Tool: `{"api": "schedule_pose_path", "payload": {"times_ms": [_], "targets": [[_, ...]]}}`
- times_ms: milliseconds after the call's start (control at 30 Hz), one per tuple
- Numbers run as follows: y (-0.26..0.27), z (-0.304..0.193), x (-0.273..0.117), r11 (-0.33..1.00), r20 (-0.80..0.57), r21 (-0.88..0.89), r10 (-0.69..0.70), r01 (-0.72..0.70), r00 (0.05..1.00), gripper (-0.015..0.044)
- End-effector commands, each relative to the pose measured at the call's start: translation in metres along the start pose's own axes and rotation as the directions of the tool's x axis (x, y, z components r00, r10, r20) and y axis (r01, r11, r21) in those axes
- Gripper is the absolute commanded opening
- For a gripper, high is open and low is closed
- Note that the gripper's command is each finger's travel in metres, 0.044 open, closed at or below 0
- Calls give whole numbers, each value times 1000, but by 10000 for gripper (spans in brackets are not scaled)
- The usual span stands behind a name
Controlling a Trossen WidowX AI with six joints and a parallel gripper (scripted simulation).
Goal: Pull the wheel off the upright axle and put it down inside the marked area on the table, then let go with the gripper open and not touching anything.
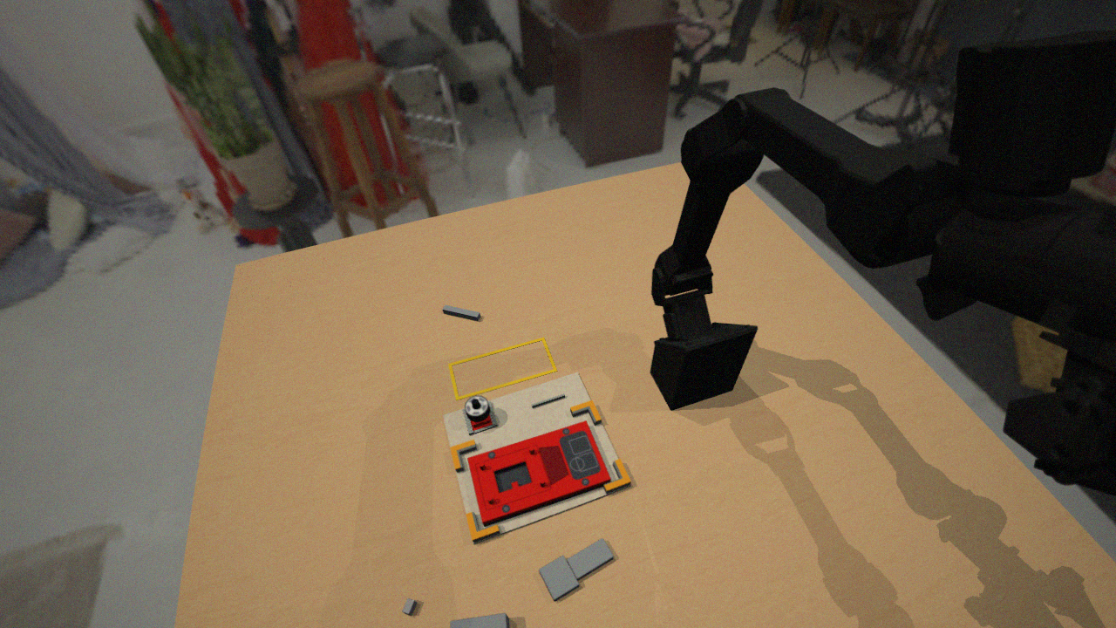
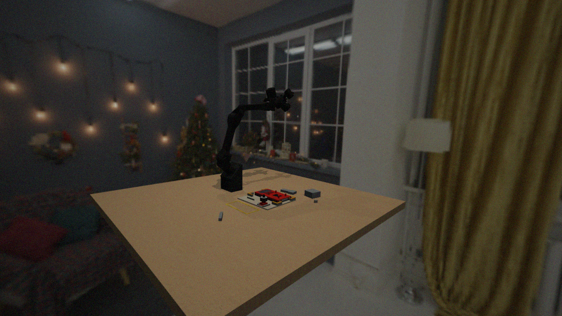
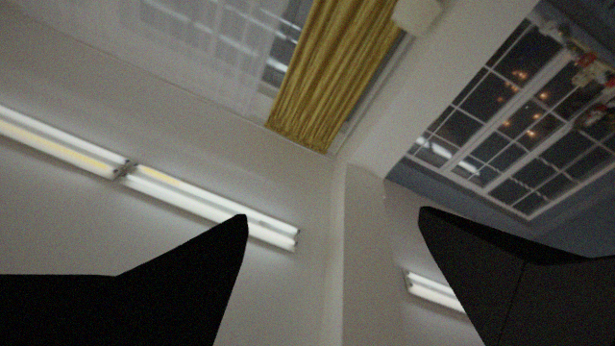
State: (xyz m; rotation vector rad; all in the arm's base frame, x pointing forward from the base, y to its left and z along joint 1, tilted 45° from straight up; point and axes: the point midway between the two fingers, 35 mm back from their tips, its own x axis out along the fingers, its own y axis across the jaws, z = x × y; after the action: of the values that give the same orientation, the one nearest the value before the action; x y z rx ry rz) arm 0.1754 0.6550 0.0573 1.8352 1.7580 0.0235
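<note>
wheel [image 1: 476, 406] on axle by yellow marked area [image 1: 501, 366], claw [image 3: 332, 231] wide open, no legible text

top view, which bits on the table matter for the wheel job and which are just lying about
For the job:
wheel on its axle
yellow marked area
gripper, open, holding nothing

Lying about:
red plate on the board
grey bar
grey blocks
small grey cube

The wheel [image 1: 476, 406], small, black-rimmed with a silver hub, sits upright on its red-based axle [image 1: 480, 422], well apart from the gripper [image 3: 332, 221]; the yellow-outlined marked area [image 1: 502, 365] lies just beside it.
</note>
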Motion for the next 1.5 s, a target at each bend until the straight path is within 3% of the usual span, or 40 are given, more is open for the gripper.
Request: {"api": "schedule_pose_path", "payload": {"times_ms": [0, 100, 367, 667, 1100, 1467], "targets": [[1, 1, 0, 1000, 5, 0, 2, -2, 1000, 374], [22, 21, -7, 999, 69, -2, 33, -33, 997, 300], [84, 89, -40, 993, 289, -21, 119, -118, 950, 300], [139, 163, -95, 984, 520, -57, 174, -169, 836, 300], [194, 262, -208, 979, 807, -67, 166, -190, 567, 300], [210, 327, -325, 987, 957, -21, 66, -159, 283, 300]]}}
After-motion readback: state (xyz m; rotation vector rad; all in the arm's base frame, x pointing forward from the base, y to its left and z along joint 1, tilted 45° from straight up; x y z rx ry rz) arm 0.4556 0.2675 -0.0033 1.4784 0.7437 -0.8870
